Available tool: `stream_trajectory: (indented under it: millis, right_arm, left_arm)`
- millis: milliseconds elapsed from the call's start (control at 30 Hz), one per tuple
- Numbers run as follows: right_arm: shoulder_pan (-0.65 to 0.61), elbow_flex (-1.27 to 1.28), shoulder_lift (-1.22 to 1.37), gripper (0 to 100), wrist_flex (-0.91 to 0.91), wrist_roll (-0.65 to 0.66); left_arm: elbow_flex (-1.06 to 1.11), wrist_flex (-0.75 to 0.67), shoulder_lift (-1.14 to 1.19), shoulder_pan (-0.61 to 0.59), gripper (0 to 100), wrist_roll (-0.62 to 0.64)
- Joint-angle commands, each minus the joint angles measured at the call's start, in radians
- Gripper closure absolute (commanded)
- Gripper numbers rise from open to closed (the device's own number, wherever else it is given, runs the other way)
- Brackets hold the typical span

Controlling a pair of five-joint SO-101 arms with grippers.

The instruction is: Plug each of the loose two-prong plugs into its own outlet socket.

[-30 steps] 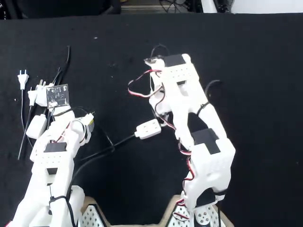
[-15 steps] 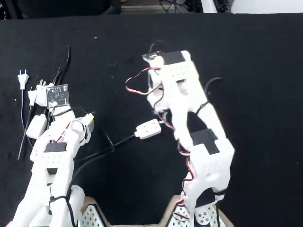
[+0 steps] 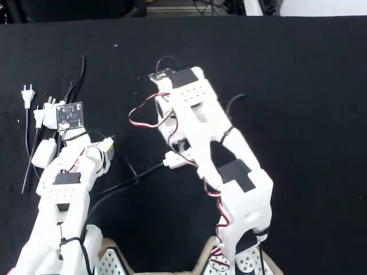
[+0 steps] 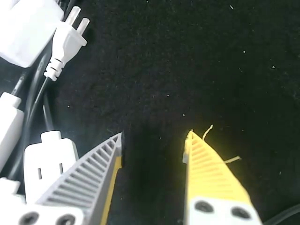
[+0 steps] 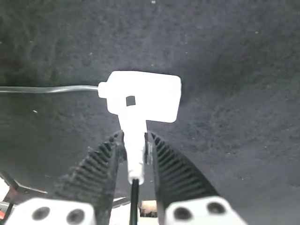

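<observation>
Right wrist view: right fingers [image 5: 98,166] clench a plug [image 5: 134,143], socket [image 5: 145,96] just beyond their tips; a crooked push could shove it away; left fingers [image 4: 206,171] spread, empty

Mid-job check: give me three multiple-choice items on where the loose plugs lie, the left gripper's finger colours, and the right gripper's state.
1. The loose plugs lie:
A. beside the left arm
B. beside the right arm
C. in the right gripper

2. The left gripper's fingers are:
A. both black
B. one grey, one yellow
C. both red

3. The right gripper is:
A. open and empty
B. shut on a white plug
C. shut on a black cable

Answers:
1 A, the high view shows them on the table's left side by that arm.
2 B, the left wrist view shows both colours.
3 B, its fingers clamp the plug's body, whose front meets a white socket block.
</observation>
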Motion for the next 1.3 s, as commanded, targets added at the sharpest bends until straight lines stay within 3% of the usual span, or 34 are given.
stream_trajectory:
  millis: [0,267,1267]
  right_arm:
    - [-0.035,0.031,-0.073,98.8,-0.008,-0.02]
    - [-0.04,0.124,-0.074,98.8,-0.075,-0.021]
    - [-0.041,-0.03,-0.008,98.8,-0.021,-0.064]
  left_arm:
    - [-0.005,-0.012,-0.026,0.005,78,-0.012]
    - [-0.005,-0.012,-0.026,0.007,78,-0.012]
    - [-0.005,-0.011,-0.026,0.008,78,-0.012]
